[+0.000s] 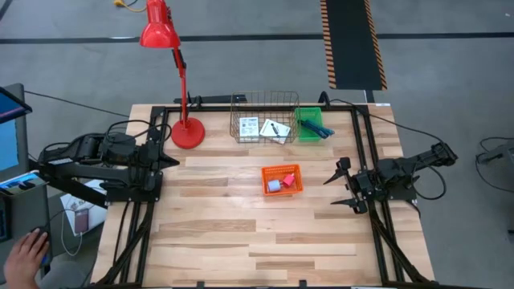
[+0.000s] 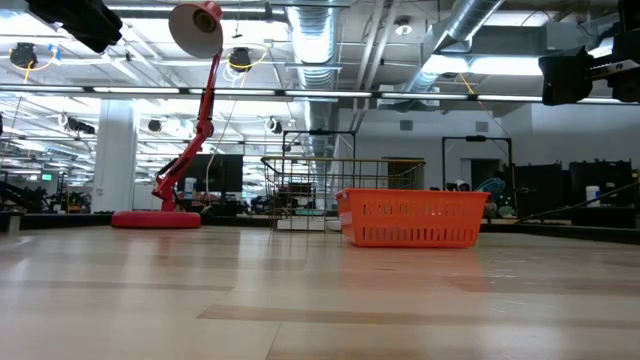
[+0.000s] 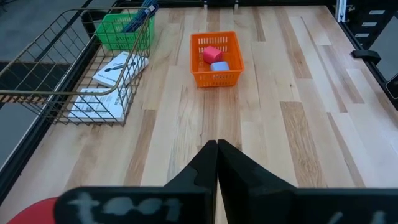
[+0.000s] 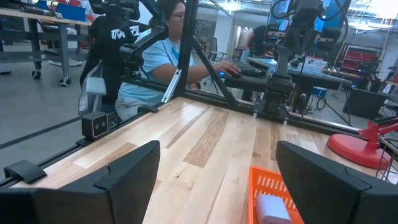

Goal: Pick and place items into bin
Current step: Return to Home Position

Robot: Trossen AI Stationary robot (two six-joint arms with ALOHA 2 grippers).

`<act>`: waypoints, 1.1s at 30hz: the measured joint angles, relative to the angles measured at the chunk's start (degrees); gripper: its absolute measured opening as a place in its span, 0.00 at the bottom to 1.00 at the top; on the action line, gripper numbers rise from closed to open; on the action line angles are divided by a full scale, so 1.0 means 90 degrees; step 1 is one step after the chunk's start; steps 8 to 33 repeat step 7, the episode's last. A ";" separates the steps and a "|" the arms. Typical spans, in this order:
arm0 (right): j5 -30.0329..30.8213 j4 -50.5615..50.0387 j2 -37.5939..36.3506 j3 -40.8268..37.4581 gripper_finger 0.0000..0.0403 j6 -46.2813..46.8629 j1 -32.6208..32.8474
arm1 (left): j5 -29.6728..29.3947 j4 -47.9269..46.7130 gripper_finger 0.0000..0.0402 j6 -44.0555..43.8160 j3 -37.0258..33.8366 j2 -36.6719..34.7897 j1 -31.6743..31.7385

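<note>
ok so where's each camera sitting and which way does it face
high: overhead, straight down; left tool and right tool both show.
low: table height, level toward the orange bin; arm parts up top.
left wrist: behind the shut left tool, facing the orange bin.
right wrist: behind the open right tool, facing a person.
shared: all show the orange bin.

Obscured items
In the low view, the orange slatted plastic bin (image 2: 412, 222) hides its contents from me; marks on the white printed cards (image 1: 249, 127) are illegible.
</note>
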 joint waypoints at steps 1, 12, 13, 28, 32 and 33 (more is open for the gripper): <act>0.0000 -0.0002 0.0000 0.0000 0.79 0.0000 0.0000 | -0.0001 0.0002 0.00 -0.0014 0.0000 0.0000 0.0000; 0.0000 -0.0002 0.0000 0.0000 0.79 0.0000 0.0000 | -0.0002 0.0002 0.00 0.0027 0.0000 0.0000 0.0000; 0.0000 -0.0002 0.0000 0.0000 0.79 0.0000 0.0000 | -0.0002 0.0002 0.00 0.0027 0.0000 0.0000 0.0000; 0.0000 -0.0002 0.0000 0.0000 0.79 0.0000 0.0000 | -0.0002 0.0002 0.00 0.0027 0.0000 0.0000 0.0000; 0.0000 -0.0002 0.0000 0.0000 0.79 0.0000 0.0000 | -0.0002 0.0002 0.00 0.0027 0.0000 0.0000 0.0000; 0.0000 -0.0002 0.0000 0.0000 0.79 0.0000 0.0000 | -0.0002 0.0002 0.00 0.0027 0.0000 0.0000 0.0000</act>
